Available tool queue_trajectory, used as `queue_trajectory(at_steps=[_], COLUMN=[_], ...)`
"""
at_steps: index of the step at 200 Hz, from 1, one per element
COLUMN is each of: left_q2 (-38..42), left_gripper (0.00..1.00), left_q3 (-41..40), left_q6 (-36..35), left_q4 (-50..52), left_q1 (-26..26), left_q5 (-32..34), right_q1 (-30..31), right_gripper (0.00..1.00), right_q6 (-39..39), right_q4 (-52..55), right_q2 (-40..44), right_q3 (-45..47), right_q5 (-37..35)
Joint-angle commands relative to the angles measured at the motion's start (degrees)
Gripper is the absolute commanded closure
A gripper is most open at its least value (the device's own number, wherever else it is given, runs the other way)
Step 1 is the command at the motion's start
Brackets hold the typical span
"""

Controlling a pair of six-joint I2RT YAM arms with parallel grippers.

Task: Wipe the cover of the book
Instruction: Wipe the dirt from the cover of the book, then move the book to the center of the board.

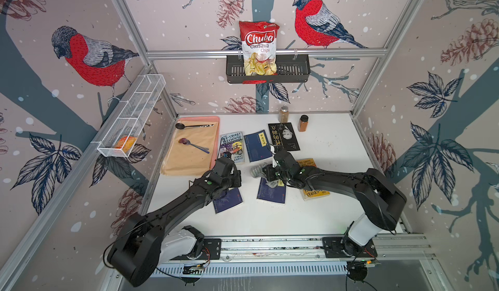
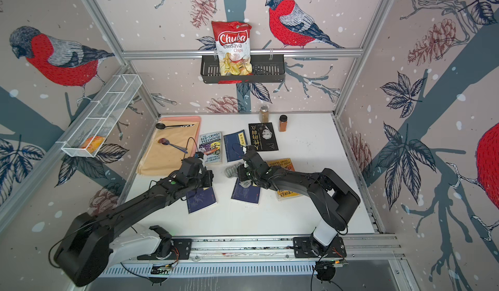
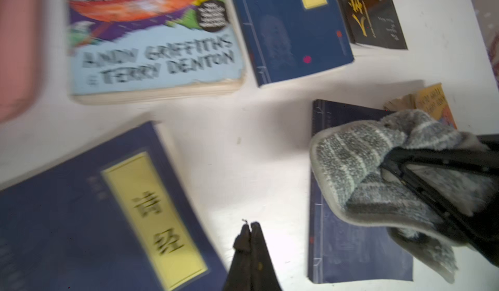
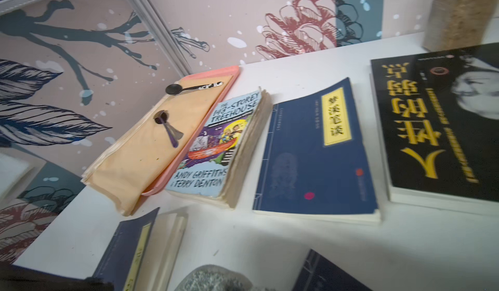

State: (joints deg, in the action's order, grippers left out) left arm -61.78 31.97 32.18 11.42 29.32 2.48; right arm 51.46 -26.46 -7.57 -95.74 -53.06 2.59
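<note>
A dark blue book (image 1: 271, 193) (image 2: 246, 193) lies near the middle of the white table. My right gripper (image 3: 391, 162) is shut on a grey striped cloth (image 1: 258, 170) (image 2: 231, 170). In the left wrist view the cloth (image 3: 359, 168) hangs over the far end of this book (image 3: 351, 249). The right wrist view shows the cloth's edge (image 4: 216, 278) and a corner of the book (image 4: 324, 276) at the bottom. My left gripper (image 3: 251, 224) is shut and empty above bare table, beside a second blue book with a yellow label (image 3: 94, 222) (image 1: 228, 200).
Behind lie a treehouse paperback (image 1: 231, 147), another blue book (image 1: 258, 146) and a black book (image 1: 283, 137). A yellow book (image 1: 314, 192) sits under the right arm. A pink tray (image 1: 216, 119) with spoons is at back left, two spice jars (image 1: 303, 123) at the back.
</note>
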Motion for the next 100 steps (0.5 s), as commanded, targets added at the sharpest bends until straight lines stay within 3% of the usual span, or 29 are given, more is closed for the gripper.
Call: queue_trajectory(at_steps=[1, 30, 100], left_q2=[6.4, 10.1, 7.9], left_gripper=[1.0, 1.0, 1.0], left_q3=[-2.6, -6.2, -18.4], left_q6=[5.4, 11.1, 14.8], left_q4=[5.6, 8.8, -0.5], left_q1=[-1.5, -6.3, -17.3], left_q5=[9.6, 13.8, 5.1], right_q1=[1.7, 3.9, 5.9], right_gripper=[0.94, 0.94, 0.94], right_q6=[2.2, 3.5, 4.0], right_q4=[-1.5, -1.3, -1.8], right_q2=[-1.6, -5.0, -7.2], right_q3=[-2.9, -7.4, -8.0], right_q5=[2.7, 5.9, 7.9])
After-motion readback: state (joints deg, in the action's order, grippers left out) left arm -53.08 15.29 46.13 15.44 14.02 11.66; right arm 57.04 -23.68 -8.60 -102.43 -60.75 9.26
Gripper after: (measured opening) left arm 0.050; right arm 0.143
